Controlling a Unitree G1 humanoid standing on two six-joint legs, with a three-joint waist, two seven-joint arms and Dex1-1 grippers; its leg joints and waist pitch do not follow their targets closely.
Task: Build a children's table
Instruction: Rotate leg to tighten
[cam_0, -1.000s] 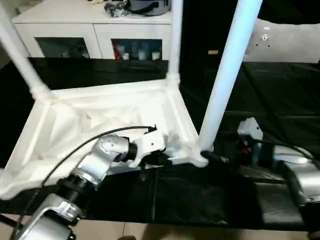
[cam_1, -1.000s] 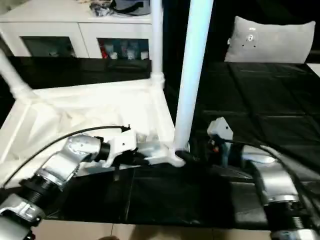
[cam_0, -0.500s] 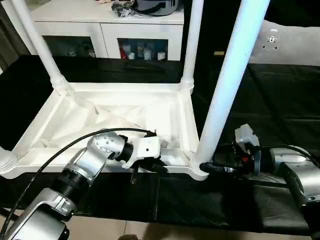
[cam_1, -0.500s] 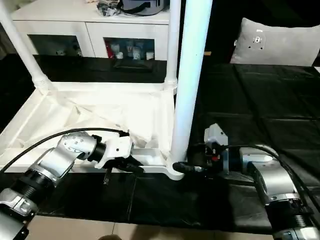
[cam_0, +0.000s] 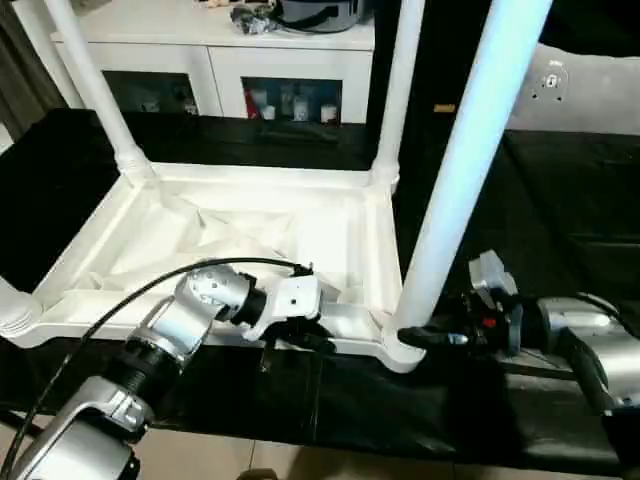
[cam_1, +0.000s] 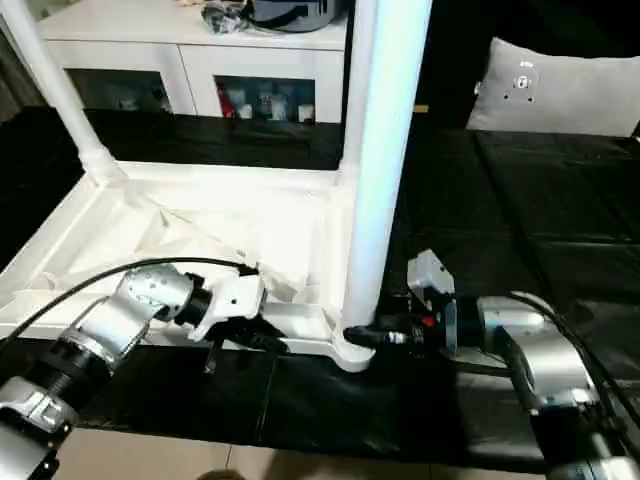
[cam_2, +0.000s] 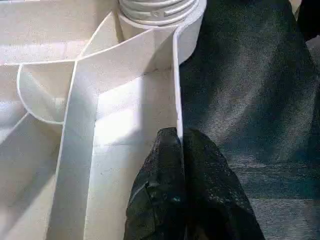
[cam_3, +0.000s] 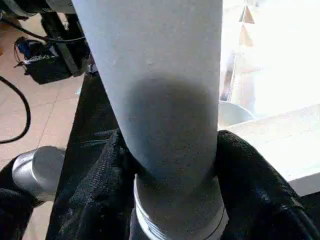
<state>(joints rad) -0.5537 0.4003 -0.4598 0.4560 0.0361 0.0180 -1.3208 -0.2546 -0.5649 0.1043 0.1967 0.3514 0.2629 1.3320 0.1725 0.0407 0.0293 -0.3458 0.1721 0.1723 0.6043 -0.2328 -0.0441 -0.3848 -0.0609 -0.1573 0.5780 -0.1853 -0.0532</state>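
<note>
Upturned white plastic children's table (cam_0: 250, 225) lies on black-covered desk (cam_0: 560, 230), legs up. Left gripper (cam_2: 179, 145) pinched on near rim wall; right gripper (cam_3: 170, 165) clamps white tapered tube leg (cam_0: 465, 170) at near-right corner socket.

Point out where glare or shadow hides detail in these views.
Left eye view: the near leg glares pale blue and the inverted table top washes out, its ribs faint. Right wrist view: a dark shadow sits on the leg between the black fingers. Left wrist view: bright patches bleach the ribs.
</note>
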